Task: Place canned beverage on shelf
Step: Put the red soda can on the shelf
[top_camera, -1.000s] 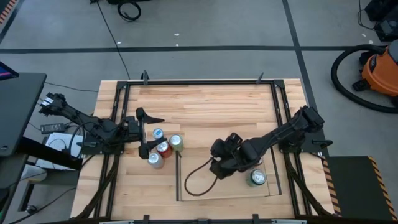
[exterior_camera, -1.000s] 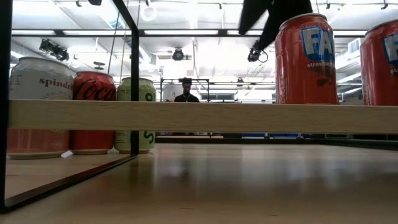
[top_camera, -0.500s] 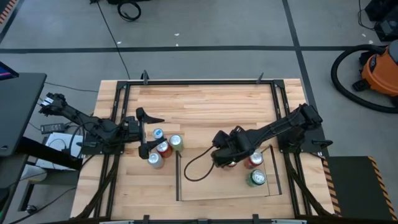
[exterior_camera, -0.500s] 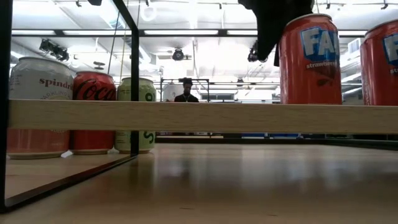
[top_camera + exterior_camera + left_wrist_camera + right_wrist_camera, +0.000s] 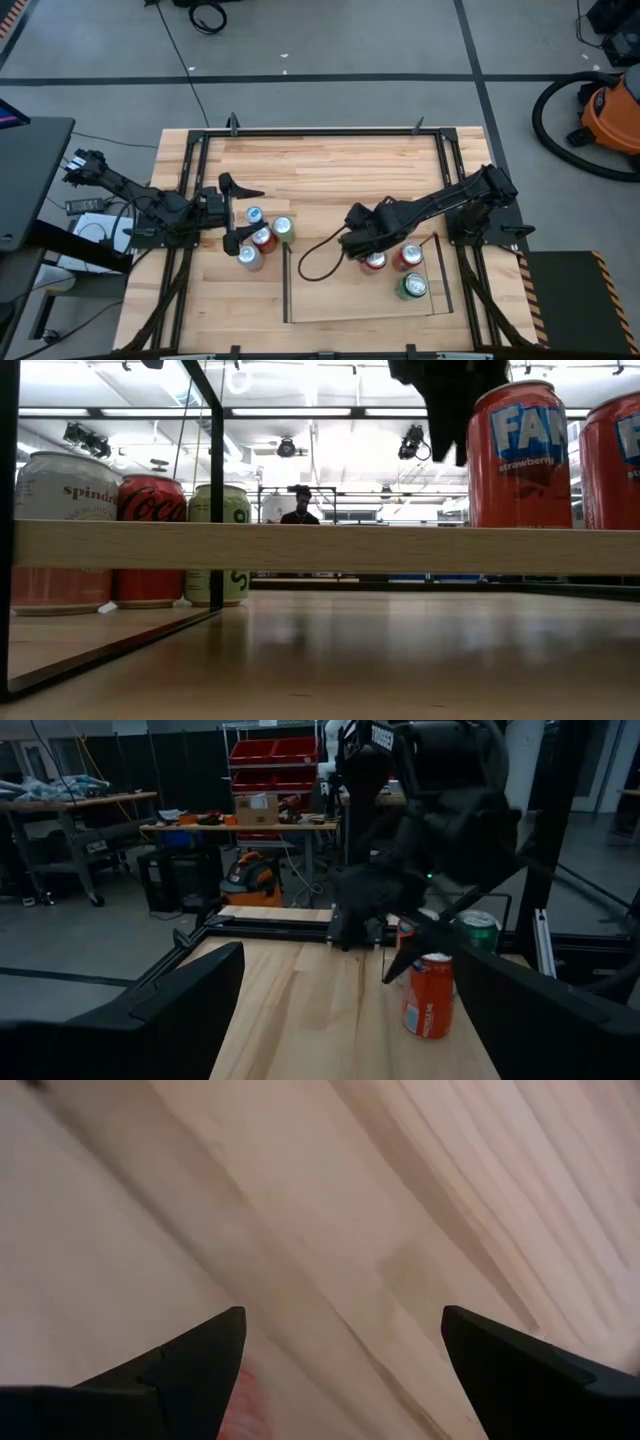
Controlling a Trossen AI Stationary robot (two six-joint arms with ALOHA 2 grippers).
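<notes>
The shelf (image 5: 335, 298) is a light-wood panel edged by dark rods on the table's right half; in the low view its front edge (image 5: 320, 548) shows. On it stand a red Fanta can (image 5: 375, 262) (image 5: 520, 455) (image 5: 429, 996), a second red can (image 5: 407, 257) (image 5: 615, 460) and a green can (image 5: 411, 287). My right gripper (image 5: 353, 245) (image 5: 342, 1312) is open and empty, just above and to the left of the Fanta can (image 5: 243, 1405). My left gripper (image 5: 240, 212) (image 5: 350, 955) is open, beside several cans (image 5: 263, 238) on the table's left half.
The left group holds a Spindrift can (image 5: 60, 530), a Coca-Cola can (image 5: 150, 540) and a green can (image 5: 225, 545). A dark cable loop (image 5: 308, 268) hangs from the right arm over the shelf. Black frame rails (image 5: 320, 131) edge the table. A person (image 5: 300, 506) stands far behind.
My right gripper has drawn off the Fanta can, going level toward the table's far side, so the can's top now shows in the high view. The can stands upright on the shelf and has shifted a little sideways in the low view.
</notes>
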